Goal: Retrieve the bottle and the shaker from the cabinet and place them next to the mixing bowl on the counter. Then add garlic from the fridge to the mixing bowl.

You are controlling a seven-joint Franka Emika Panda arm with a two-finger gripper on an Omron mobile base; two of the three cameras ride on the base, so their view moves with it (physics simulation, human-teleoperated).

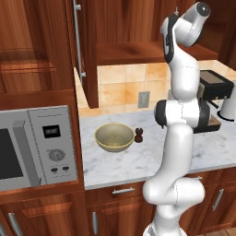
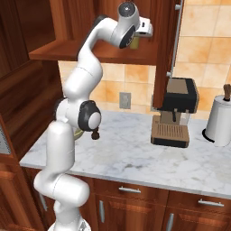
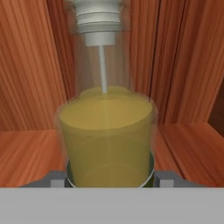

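One arm stretched up high into the open cabinet (image 2: 67,49), tool (image 3: 109,177) level, jaws flanking the bottle (image 3: 107,131) on the cabinet shelf, grip impossible to tell, shaker (image 1: 139,135) beside mixing bowl (image 1: 114,137) mid-worktop (image 2: 135,158).

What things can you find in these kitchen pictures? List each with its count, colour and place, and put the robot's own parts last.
bottle: one, clear with yellow liquid, on the cabinet shelf between the pincer's fingertips
mixing bowl: one, olive-gold, on the counter
shaker: one, dark brown, on the counter right beside the bowl
microwave: one, silver, left of the counter
coffee machine: one, black and brown, on the counter
paper towel roll: one, white, right end of the counter
wall outlet: one, grey, on the tiled wall
arm: one, white, reaching up into the cabinet
pincer: one, around the bottle's base
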